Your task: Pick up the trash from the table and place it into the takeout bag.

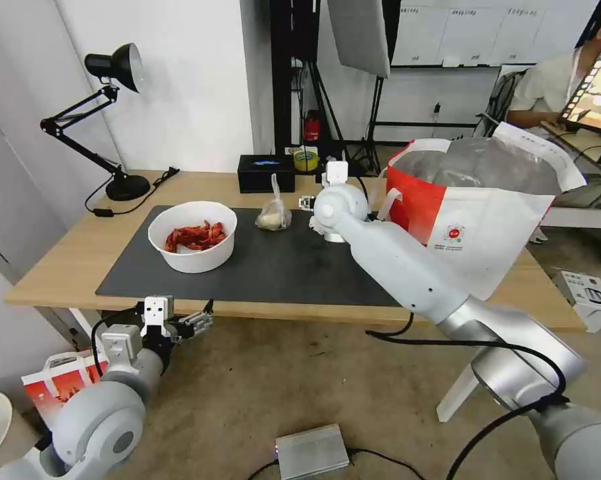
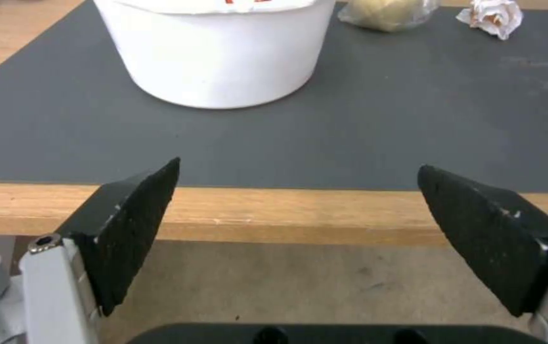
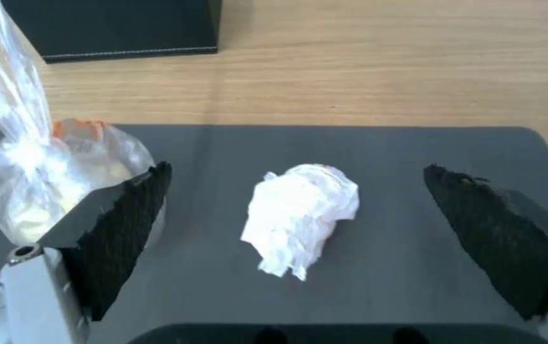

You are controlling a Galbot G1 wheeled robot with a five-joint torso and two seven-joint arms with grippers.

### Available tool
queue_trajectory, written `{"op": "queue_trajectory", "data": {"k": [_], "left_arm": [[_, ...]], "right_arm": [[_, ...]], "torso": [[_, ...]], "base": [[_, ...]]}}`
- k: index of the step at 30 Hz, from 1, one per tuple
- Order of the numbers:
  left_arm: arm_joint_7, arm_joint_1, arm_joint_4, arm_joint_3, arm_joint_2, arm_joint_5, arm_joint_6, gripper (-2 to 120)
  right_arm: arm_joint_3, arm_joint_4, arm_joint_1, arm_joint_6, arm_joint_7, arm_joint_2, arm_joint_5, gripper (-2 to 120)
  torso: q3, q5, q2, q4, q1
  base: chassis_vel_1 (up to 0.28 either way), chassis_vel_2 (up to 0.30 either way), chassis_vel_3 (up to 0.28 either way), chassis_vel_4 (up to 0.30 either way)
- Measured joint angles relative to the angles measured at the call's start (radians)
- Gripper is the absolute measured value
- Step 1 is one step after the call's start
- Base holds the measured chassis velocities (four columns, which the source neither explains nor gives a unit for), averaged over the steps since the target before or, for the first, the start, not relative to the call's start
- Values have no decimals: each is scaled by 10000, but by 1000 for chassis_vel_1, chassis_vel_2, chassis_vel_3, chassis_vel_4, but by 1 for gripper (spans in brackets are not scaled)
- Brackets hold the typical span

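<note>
The crumpled white tissue point(image 3: 301, 217) lies on the dark mat point(image 3: 376, 153), centred between my right gripper point(image 3: 296, 210)'s wide-open, empty jaws, so I judge a straight descent would straddle it. It looks soft and lumpy, slightly longer toward the wrist. The knotted clear bag point(image 3: 51, 191) sits just beside one jaw. My left gripper point(image 2: 296, 210) hangs open off the tabletop point(image 2: 287, 210) edge, before the white bowl point(image 2: 220, 52).

Bowl point(image 1: 192, 237) left of knotted bag point(image 1: 274, 215), both on mat point(image 1: 280, 267).
</note>
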Motion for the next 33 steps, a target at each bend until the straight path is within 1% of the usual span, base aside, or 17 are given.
{"op": "queue_trajectory", "data": {"k": [11, 16, 25, 33], "left_arm": [[10, -2, -9, 35, -62, 21, -1, 100], [12, -13, -9, 39, -64, 29, -1, 100], [13, -33, -9, 21, -61, 29, -5, 100], [16, -46, 3, 52, -113, 35, -10, 100]], "right_arm": [[224, -1139, 417, -123, -118, 812, -302, 100], [286, -1467, 515, -188, -118, 1005, -437, 100], [484, -2034, 550, -359, 78, 1197, -548, 100], [581, -2336, 335, -371, 73, 1186, -592, 100]], "torso": [[0, 0, 0, 0, 0], [0, 0, 1, 0, 0], [-1, 1, 0, 0, 0], [0, 1, 0, 0, 0]], "base": [[0, 0, 0, 0], [0, 0, 0, 0], [0, 0, 0, 0], [0, 0, 0, 0]]}}
